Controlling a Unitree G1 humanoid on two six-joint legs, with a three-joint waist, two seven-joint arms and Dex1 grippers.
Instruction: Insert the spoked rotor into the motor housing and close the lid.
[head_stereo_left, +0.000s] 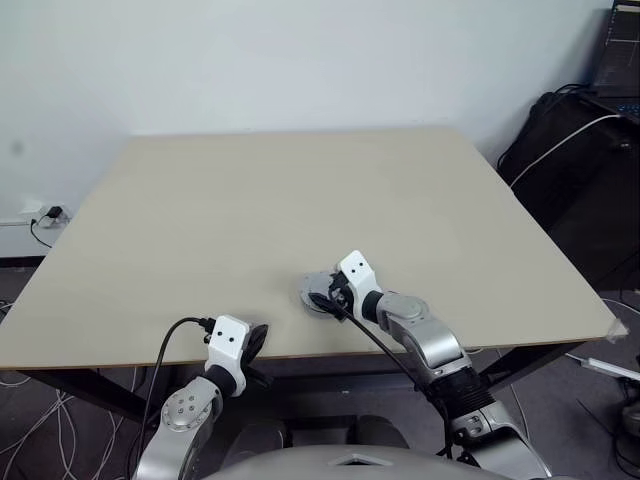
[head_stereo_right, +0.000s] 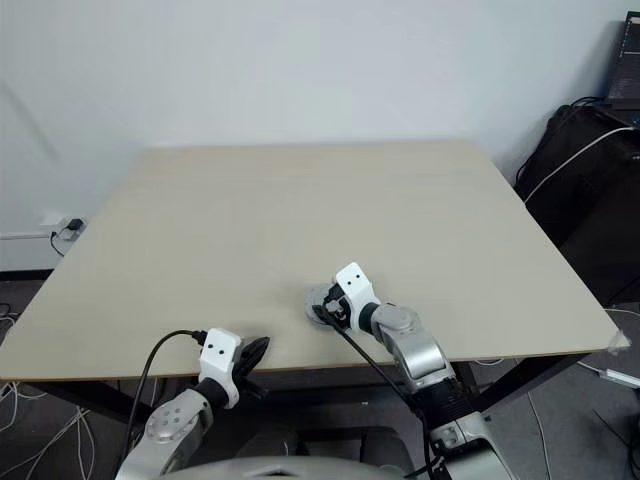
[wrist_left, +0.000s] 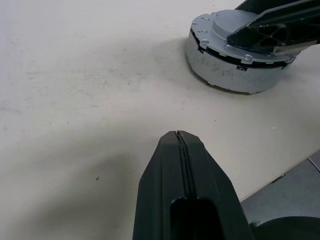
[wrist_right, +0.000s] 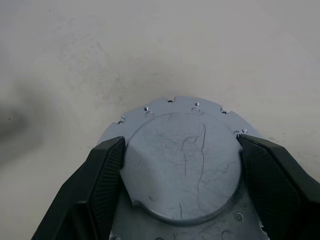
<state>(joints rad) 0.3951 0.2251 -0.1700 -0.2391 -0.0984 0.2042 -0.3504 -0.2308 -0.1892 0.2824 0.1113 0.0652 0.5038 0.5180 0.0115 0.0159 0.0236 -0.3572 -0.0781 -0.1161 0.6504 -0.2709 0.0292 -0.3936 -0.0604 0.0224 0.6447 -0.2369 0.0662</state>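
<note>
Lid (wrist_right: 182, 160) on and housing (wrist_left: 235, 65) apparently closed: the round grey motor sits near the front edge of a bare beige table (head_stereo_left: 300, 190), a little right of centre, as the right gripper (wrist_right: 182, 190) straddles its raised central disc. Its two black fingers (wrist_right: 102, 180) stand wide, one pressed against either side of the disc, a hold that looks meant to seat or steady the cover rather than lift it. No copper windings or spoked rotor can be seen; if the rotor is inside, the cover hides it. Small screws ring the flat flange around the disc. The left gripper (wrist_left: 179, 145) rests low over the front edge to the left, well apart from the motor, its fingers pinched together on nothing, seemingly parked out of the way. The tabletop is matt and faintly scuffed, with nothing else on it. Behind it runs a plain white wall; dark bags (head_stereo_left: 570, 190) and a laptop (head_stereo_left: 620, 50) crowd the right side, and cables (head_stereo_left: 40, 225) trail on the floor at left.
</note>
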